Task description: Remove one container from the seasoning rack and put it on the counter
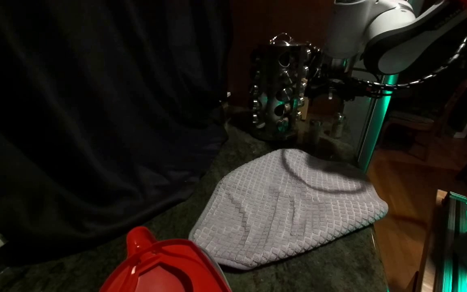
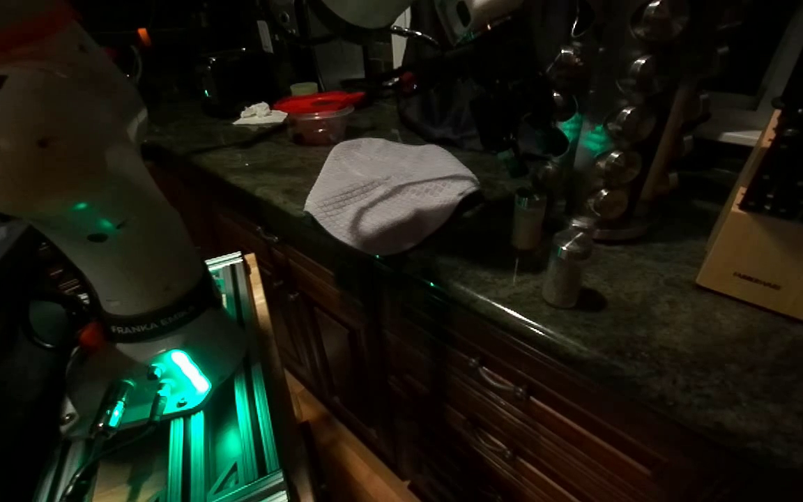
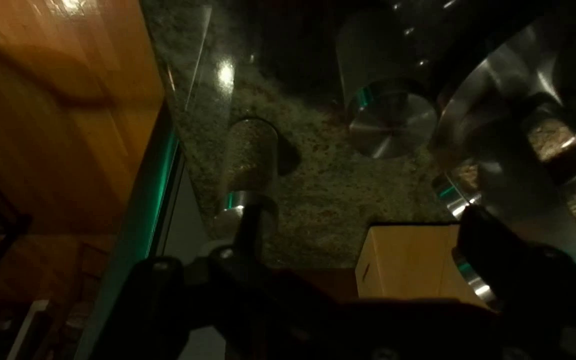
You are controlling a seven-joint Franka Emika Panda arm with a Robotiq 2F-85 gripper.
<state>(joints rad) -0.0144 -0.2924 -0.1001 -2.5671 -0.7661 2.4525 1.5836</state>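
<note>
Black gripper (image 3: 363, 217) is seen smack up front in the wrist view, jaws spread wide and released. One dark finger (image 3: 248, 240) is overlapped with the lid of a filled jar (image 3: 250, 157) down on the counter (image 3: 318, 195); whether they're touching honestly can't be told. The opposite finger (image 3: 493, 240) is framed against the seasoning rack (image 3: 513, 165), contact just as unclear. A second jar (image 3: 393, 120) is parked near that rack as well, its shiny lid facing up. Both jars can be made out in both exterior views, standing upright on the counter, though they're kinda swallowed by the gloom. The rack itself is stood upright on the same counter, with tiers of silver-lidded jars (image 1: 284, 95) fitted around it. A wooden knife block (image 2: 757, 261) is kept a bit apart from it. Further along the counter, a pale grey cloth (image 1: 290, 211) is laid out, with a red plastic object (image 1: 164, 263) set near it. Black fabric (image 1: 95, 101) is draped along the counter, and dark wooden drawers (image 2: 506, 411) are built in underneath. On the arm's base (image 2: 182, 380), a patch is lit up bright green.
</note>
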